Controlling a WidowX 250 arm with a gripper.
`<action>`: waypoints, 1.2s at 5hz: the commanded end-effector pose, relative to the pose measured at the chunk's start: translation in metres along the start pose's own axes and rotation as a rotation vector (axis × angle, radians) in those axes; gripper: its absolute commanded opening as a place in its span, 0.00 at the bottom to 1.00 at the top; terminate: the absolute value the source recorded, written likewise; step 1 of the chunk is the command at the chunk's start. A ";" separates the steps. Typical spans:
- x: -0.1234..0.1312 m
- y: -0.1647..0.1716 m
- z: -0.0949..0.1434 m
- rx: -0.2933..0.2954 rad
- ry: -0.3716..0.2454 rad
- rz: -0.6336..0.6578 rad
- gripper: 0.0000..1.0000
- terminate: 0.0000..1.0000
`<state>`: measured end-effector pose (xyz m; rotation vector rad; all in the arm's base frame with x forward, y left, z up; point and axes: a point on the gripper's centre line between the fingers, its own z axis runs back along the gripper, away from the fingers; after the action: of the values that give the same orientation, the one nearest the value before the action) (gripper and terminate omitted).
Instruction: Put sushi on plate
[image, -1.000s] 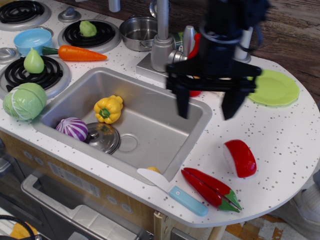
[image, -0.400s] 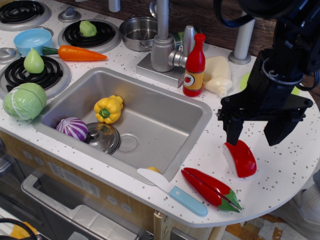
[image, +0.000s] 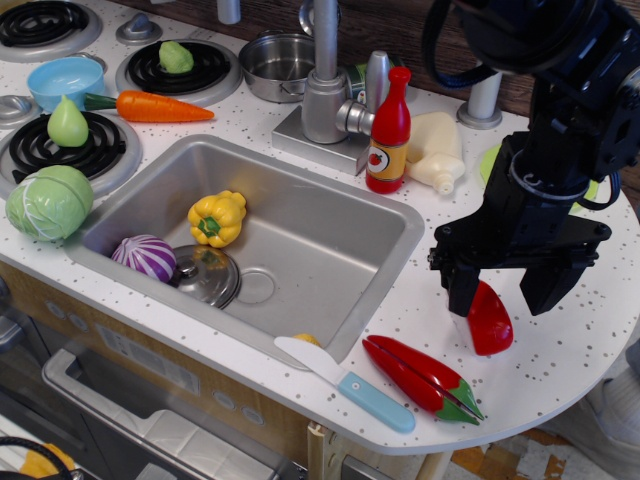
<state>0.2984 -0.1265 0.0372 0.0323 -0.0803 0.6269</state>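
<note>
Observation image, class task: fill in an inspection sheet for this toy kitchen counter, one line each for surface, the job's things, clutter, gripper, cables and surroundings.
Surface: white speckled countertop with a steel sink and black burners.
Job's things: glossy red plastic sushi piece lies on the counter right of the sink; round light-green plastic plate is mostly hidden behind the arm.
Clutter: long red chili pepper, blue-handled toy knife, red bottle, yellow bell pepper in the sink.
Gripper: black gripper open, fingers straddling the sushi, not closed.
Cables: black cable loops on the arm.
Surroundings: dark wood wall behind.
</note>
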 end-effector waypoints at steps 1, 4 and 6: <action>0.004 -0.003 -0.005 -0.041 -0.001 0.004 1.00 0.00; 0.008 0.003 -0.020 -0.073 0.042 -0.009 0.00 0.00; 0.029 0.004 0.001 -0.059 -0.011 -0.063 0.00 0.00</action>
<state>0.3193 -0.1039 0.0314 0.0239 -0.0692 0.5314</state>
